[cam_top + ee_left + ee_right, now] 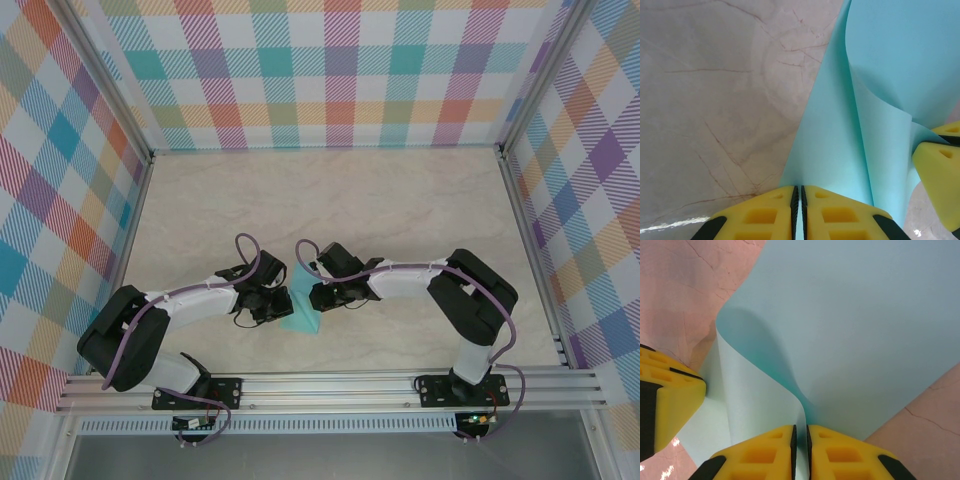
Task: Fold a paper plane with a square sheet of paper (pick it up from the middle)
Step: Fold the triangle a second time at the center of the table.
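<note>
The square sheet of paper [300,312] sits bowed near the middle of the tabletop's [350,200] near edge. The left jaws and right jaws are each clamped on an opposite side of it, apparently pushing the halves together for a centre fold.

Turquoise paper [302,320]; beige veined table [330,200]; multicoloured plaid walls [320,70].

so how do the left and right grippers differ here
The left gripper reaches the paper from the left, the right gripper from the right. Its curl sits right of the left gripper, left of the right gripper. Both have fingers shut on it.
</note>
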